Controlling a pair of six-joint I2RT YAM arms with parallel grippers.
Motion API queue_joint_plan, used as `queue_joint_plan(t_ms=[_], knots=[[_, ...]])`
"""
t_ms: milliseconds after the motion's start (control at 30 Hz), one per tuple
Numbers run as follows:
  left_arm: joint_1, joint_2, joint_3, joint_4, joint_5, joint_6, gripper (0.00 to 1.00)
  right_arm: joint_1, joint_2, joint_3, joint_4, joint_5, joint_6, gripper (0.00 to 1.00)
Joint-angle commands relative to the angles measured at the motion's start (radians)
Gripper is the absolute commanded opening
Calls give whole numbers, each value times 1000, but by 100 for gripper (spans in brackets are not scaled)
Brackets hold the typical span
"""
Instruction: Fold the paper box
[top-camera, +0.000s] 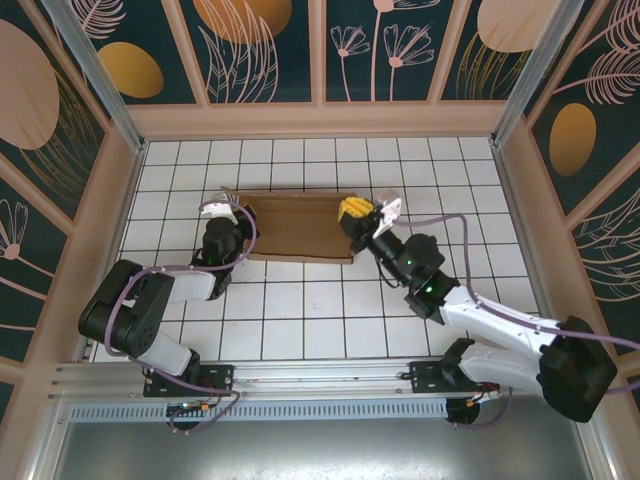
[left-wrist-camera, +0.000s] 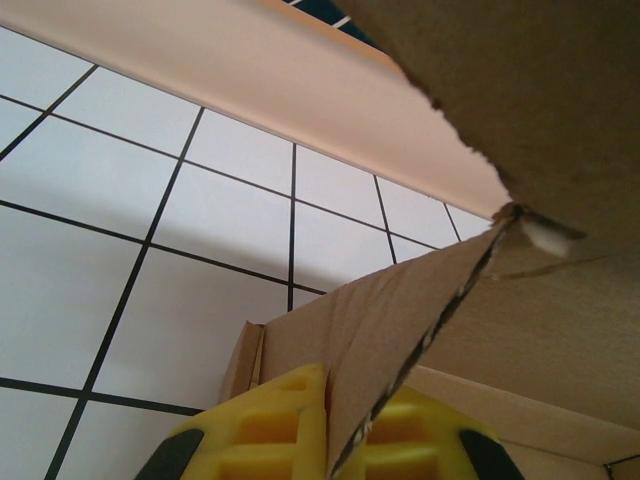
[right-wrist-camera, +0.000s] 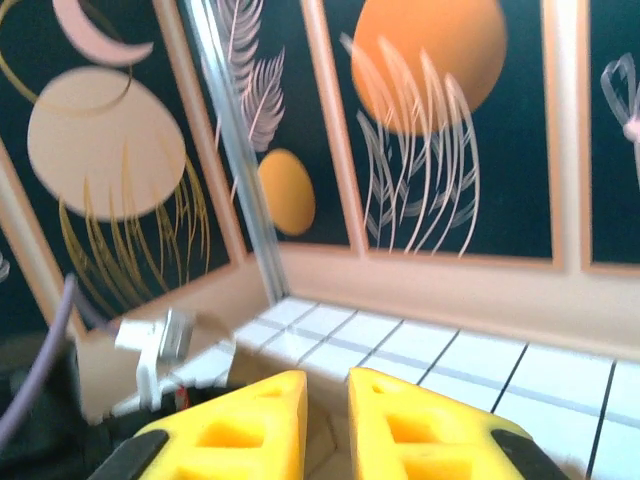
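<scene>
The paper box (top-camera: 300, 228) lies flat as a brown cardboard rectangle just above the centre of the top view. Its long side runs left to right on the white tiled table (top-camera: 300, 320).

You can see an arm at each of its short ends. The left gripper (top-camera: 238, 216) sits at the left end of the cardboard. The right gripper (top-camera: 353, 210) sits at the right end, with its yellow fingers over the cardboard's upper right corner.

In the left wrist view the box (left-wrist-camera: 560, 120) fills the upper right of the frame. One raw, corrugated edge runs down from there to the bottom centre and passes between the two yellow fingers of the left gripper (left-wrist-camera: 345, 400). The fingers are closed tight on that flap, one on each face of it. To the left of the flap you see the tiled table (left-wrist-camera: 200, 220) and the pale base of the back wall.

In the right wrist view the right gripper (right-wrist-camera: 327, 385) shows at the bottom of the frame. Its yellow fingers (right-wrist-camera: 255, 420) are drawn close, with a narrow slit between the tips. You cannot tell from this view whether cardboard sits in that slit.

Beyond the fingers lie the table (right-wrist-camera: 450, 350) and the dark patterned walls (right-wrist-camera: 420, 130), which also close in the scene along the top of the top view (top-camera: 270, 50).
</scene>
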Motion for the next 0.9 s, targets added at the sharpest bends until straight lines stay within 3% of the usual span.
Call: queue_joint_plan(t_ms=[0,67,167,267,400,567,867], knots=[[-1,51,-27,-236,-13,12,1,-144,75,246,-402,-36,200,21],[-3,51,-20,-246,-15,15,1,-222,177,411,-612,-77,299,21],[-2,51,-15,-256,-13,15,1,-346,310,556,-784,-190,414,39],[-1,52,-15,-256,-13,15,1,-461,363,544,-777,-272,580,51],[-1,53,-13,-257,-13,16,1,-573,476,549,-802,-454,755,57],[-2,52,-8,-257,-13,20,1,-587,611,570,-811,-593,825,60],[-1,53,-8,-257,-12,26,1,-533,719,511,-596,-742,980,67]])
